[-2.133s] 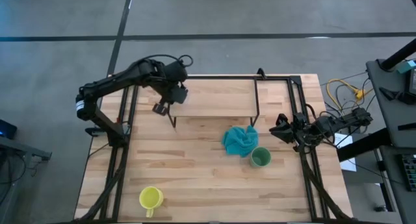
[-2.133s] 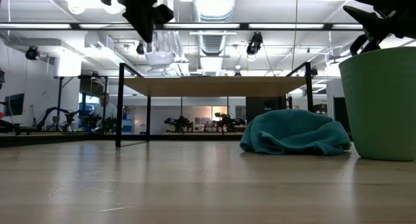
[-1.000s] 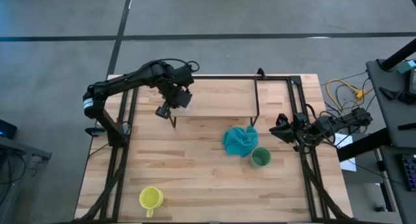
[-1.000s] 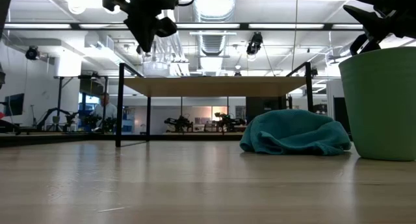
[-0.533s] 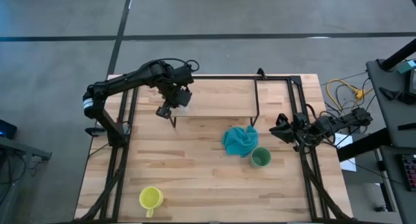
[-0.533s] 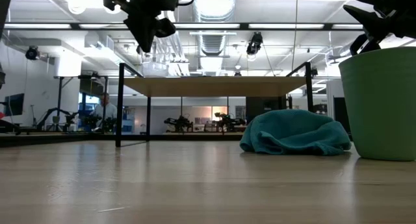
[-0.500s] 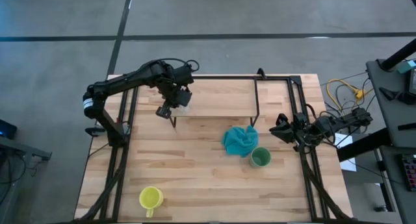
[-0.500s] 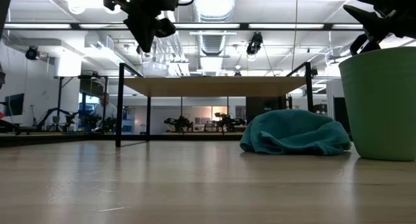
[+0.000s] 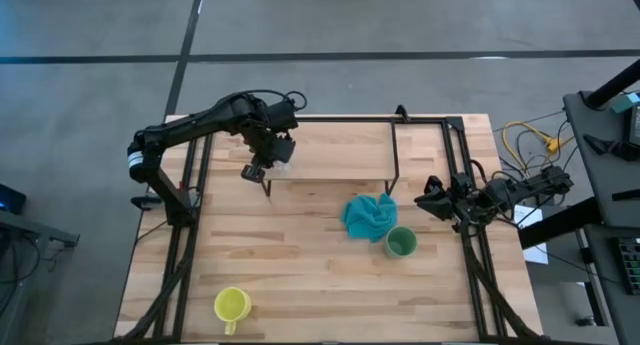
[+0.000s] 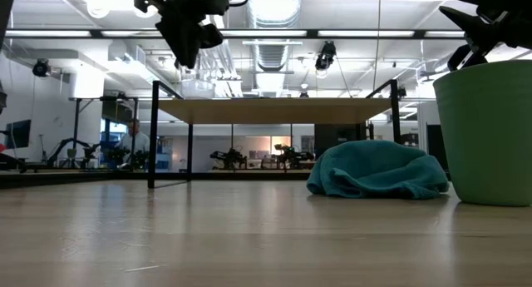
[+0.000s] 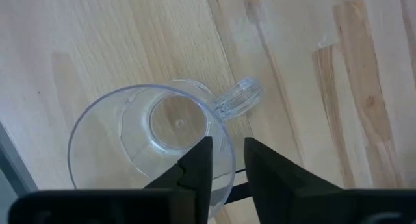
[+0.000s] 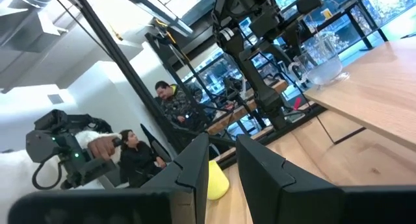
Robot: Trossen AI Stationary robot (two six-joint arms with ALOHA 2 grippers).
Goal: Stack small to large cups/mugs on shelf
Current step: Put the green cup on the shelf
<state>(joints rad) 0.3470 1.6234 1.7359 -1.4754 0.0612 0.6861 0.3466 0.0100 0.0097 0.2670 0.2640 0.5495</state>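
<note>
A small clear glass cup stands upright on its base on the left end of the light-wood shelf; it also shows in the low view. My left gripper hangs over it, pointing down and open. One finger is inside the rim and one outside, next to the cup's handle. A yellow mug stands at the table's near left. A green cup stands at the right. My right gripper waits at the table's right edge, narrowly open with nothing between its fingers.
A crumpled teal cloth lies on the table between the shelf's right leg and the green cup. The shelf's black legs stand on the table's far half. People sit in the room beyond the table.
About two seconds ago my left gripper went down with the glass cup, which now stands on the shelf. Over the last second nothing has visibly moved.
</note>
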